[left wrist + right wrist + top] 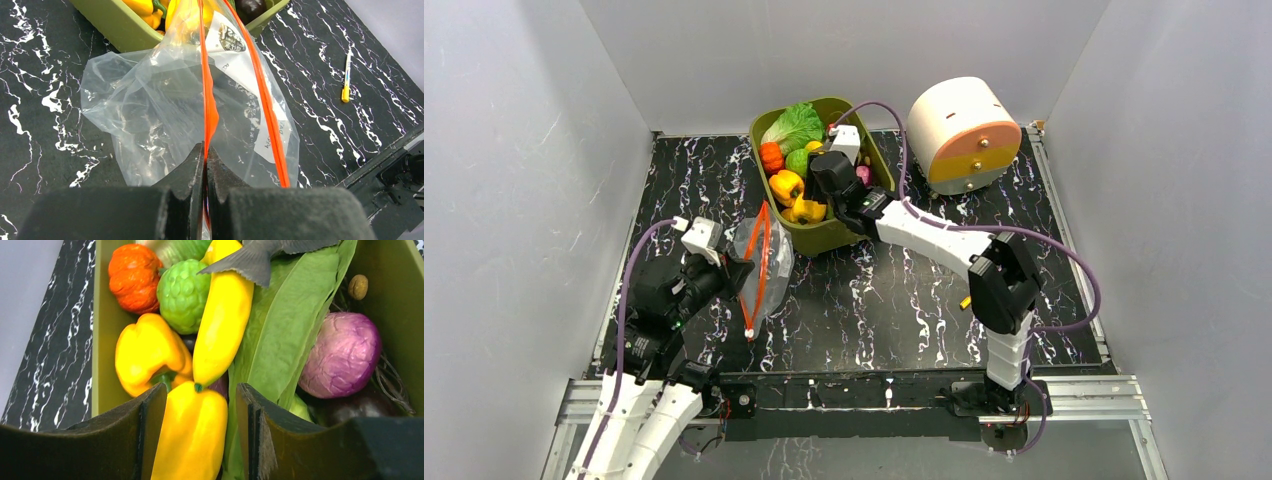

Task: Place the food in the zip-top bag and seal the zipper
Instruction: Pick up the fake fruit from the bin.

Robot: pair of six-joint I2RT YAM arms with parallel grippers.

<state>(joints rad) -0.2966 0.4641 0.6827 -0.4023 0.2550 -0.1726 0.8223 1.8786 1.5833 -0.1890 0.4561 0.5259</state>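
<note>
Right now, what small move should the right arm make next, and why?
Probably close the right gripper on the yellow pepper: its open fingers stand on either side of it inside the tub, while the left gripper pinches the zipper, holding open the mouth of the zip-top bag.

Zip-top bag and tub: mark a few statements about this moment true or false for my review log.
1. The left gripper is shut on the zipper of the zip-top bag. True.
2. The bag's mouth is sealed. False: the two halves of the zipper stand apart.
3. The right gripper is open over a yellow pepper in the tub. True.
4. The purple onion is already in the bag. False: it sits in the tub.
</note>
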